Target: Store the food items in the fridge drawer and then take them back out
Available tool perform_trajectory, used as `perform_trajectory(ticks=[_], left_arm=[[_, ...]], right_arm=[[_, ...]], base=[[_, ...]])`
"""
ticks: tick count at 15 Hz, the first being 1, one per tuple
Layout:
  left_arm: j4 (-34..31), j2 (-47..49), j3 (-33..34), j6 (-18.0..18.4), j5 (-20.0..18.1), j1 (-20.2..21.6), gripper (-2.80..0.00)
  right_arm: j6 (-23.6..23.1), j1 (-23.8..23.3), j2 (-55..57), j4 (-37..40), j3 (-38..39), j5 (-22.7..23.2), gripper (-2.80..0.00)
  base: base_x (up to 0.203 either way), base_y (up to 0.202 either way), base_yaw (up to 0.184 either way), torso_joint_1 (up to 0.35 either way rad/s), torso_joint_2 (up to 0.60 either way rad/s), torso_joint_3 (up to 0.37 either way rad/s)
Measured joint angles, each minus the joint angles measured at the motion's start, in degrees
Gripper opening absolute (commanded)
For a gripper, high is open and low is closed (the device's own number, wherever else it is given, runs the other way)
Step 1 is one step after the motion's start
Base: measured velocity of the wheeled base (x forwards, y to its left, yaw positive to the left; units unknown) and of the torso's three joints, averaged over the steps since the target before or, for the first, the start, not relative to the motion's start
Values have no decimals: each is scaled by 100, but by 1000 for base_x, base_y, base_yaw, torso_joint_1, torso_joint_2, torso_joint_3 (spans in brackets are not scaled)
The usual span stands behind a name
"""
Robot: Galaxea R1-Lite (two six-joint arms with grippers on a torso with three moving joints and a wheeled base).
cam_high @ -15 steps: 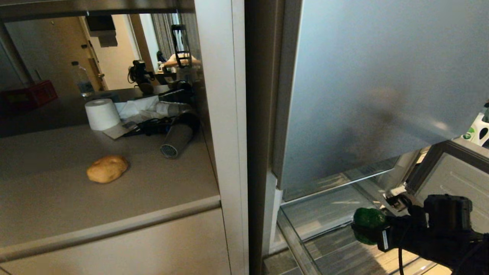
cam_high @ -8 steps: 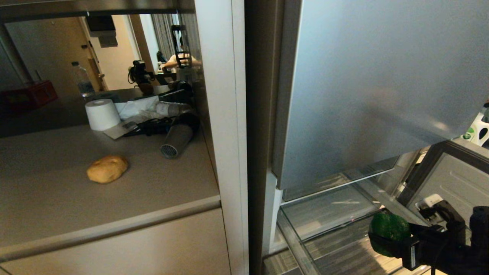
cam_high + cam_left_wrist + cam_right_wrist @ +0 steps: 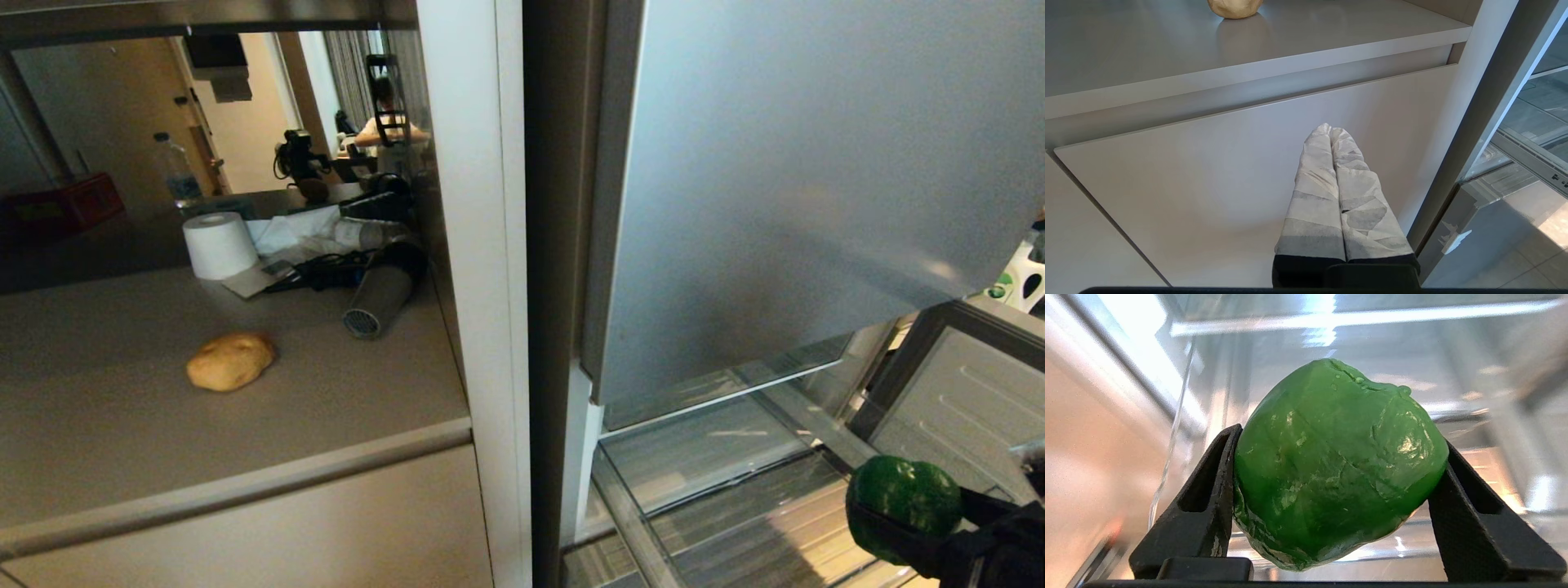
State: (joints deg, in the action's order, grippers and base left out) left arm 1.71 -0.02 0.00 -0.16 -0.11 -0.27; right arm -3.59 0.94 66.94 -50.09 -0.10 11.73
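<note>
The head camera looked down across counter (image 3: 245,425) and fridge; the right wrist camera closely faced the shared green pepper (image 3: 904,498).

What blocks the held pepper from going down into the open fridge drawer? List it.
Nothing visible. The right claw grips the green pepper above the pulled-out fridge drawer, whose clear floor below looks bare.

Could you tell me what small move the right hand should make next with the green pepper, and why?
Probably carry the green bell pepper up and rightward, away from the countertop. The right hand grips it firmly between both fingers above the open fridge drawer, clear of its glass, and the golden-brown lump already lies on that counter, so the pepper seems to be on its way out.
</note>
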Motion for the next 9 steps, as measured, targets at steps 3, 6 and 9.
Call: perform_trajectory(ticks=[3,6,9], left_arm=[[2,0,0,1,1,0,-280],[2,0,0,2,1,0,-280],[2,0,0,0,0,0,-280]], right_arm=[[54,-9,-1377,715,0,-581,-280],[67,-38,-2860,1781,-32,-898,-280],[31,-56,-4195,3219,-76,-1121,-280]], base=[[0,0,0,0,0,0],[0,0,0,0,0,0],[0,0,0,0,0,0]])
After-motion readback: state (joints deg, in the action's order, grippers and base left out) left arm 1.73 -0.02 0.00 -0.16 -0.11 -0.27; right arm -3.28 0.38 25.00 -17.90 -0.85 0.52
